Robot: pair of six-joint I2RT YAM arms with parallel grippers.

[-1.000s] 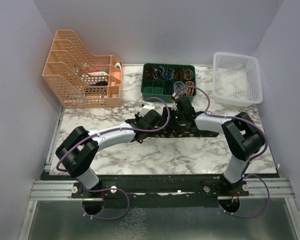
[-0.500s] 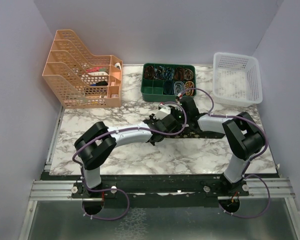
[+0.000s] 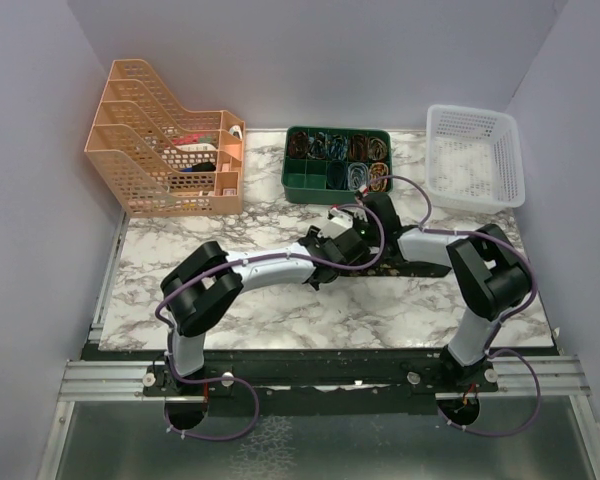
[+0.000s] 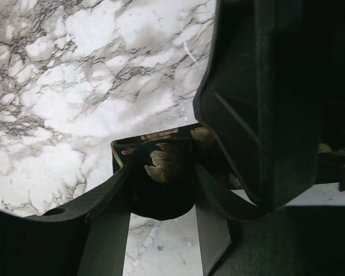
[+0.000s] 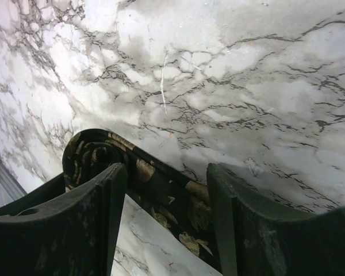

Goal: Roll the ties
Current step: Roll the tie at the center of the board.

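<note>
The tie (image 3: 420, 267) is black with tan-gold flecks and lies on the marble table right of centre, its left end wound into a roll. In the left wrist view the roll (image 4: 161, 190) sits between my left gripper's (image 4: 161, 172) fingers, which press both its sides. The left gripper (image 3: 342, 246) is at the table's middle. My right gripper (image 3: 362, 230) is just behind it, and its black body (image 4: 264, 103) fills the right of the left wrist view. The right gripper (image 5: 167, 172) is open astride the flat tie strip (image 5: 178, 213), with the roll (image 5: 89, 152) by its left finger.
A green tray (image 3: 302, 181) of small coloured items stands at the back centre. An orange file rack (image 3: 170, 150) is at the back left. A white mesh basket (image 3: 475, 155) is at the back right. Purple cables loop along both arms.
My left arm has reached further right with the roll, so the flat stretch of tie is shorter. My right gripper has stayed almost in place.
</note>
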